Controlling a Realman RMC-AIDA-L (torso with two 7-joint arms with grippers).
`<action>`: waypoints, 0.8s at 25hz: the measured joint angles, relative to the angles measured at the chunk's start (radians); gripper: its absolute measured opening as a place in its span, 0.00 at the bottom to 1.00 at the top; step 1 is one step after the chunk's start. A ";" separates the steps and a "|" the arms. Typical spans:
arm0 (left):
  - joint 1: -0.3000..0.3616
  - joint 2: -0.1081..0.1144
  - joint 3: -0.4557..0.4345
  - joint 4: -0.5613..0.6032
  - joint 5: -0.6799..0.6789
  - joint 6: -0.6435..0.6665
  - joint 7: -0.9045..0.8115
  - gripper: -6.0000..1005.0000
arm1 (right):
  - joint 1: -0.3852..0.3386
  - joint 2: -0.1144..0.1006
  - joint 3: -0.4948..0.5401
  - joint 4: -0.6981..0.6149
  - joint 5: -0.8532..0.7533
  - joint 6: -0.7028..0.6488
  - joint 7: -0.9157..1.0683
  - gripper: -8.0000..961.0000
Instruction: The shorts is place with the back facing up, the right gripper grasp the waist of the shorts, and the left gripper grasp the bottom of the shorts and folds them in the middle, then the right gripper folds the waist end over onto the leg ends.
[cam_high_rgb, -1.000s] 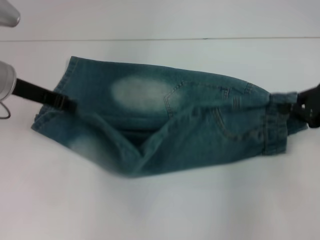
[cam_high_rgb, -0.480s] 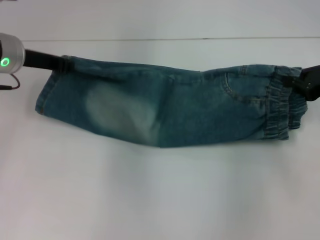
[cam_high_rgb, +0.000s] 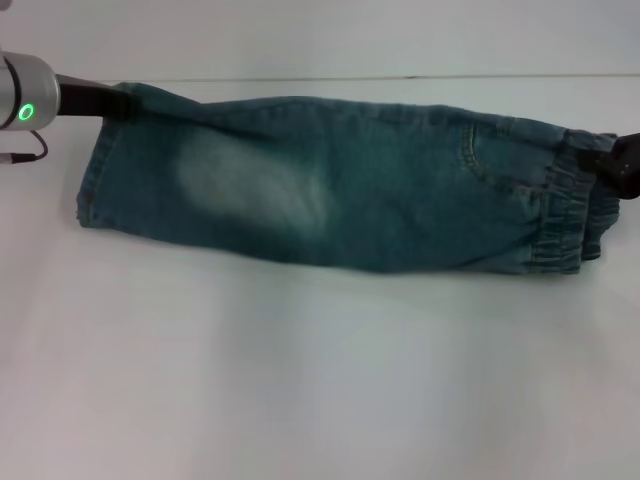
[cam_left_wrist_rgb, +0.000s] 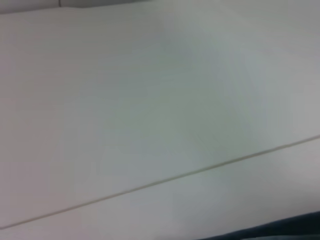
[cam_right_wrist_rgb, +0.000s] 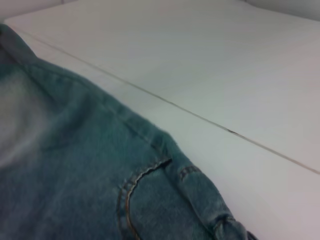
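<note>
Shorts (cam_high_rgb: 330, 190) folded lengthwise, stretched flat across the white bench (cam_high_rgb: 320, 380). Left gripper (cam_high_rgb: 118, 103) at the far corner of the shorts' leg end, jaws clamped on the hem. Right gripper (cam_high_rgb: 612, 165) at the elastic waist (cam_high_rgb: 560, 215) of the shorts, apparently pinching it; jaws not plainly seen, so cannot tell for certain. First fold judged complete. Next: let go of the hem, clear the left arm away from the shorts, then carry the waist over onto the leg end, edges squared.
</note>
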 joint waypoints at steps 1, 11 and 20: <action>0.000 0.000 0.000 0.000 0.000 0.000 0.000 0.09 | 0.000 0.000 0.000 0.004 0.000 0.004 -0.004 0.06; -0.037 0.000 0.036 -0.085 -0.001 -0.068 0.009 0.09 | 0.011 0.003 -0.005 0.039 0.017 0.065 -0.032 0.09; -0.055 0.004 0.037 -0.141 0.002 -0.154 0.004 0.17 | 0.016 0.002 -0.030 0.046 0.011 0.117 -0.032 0.20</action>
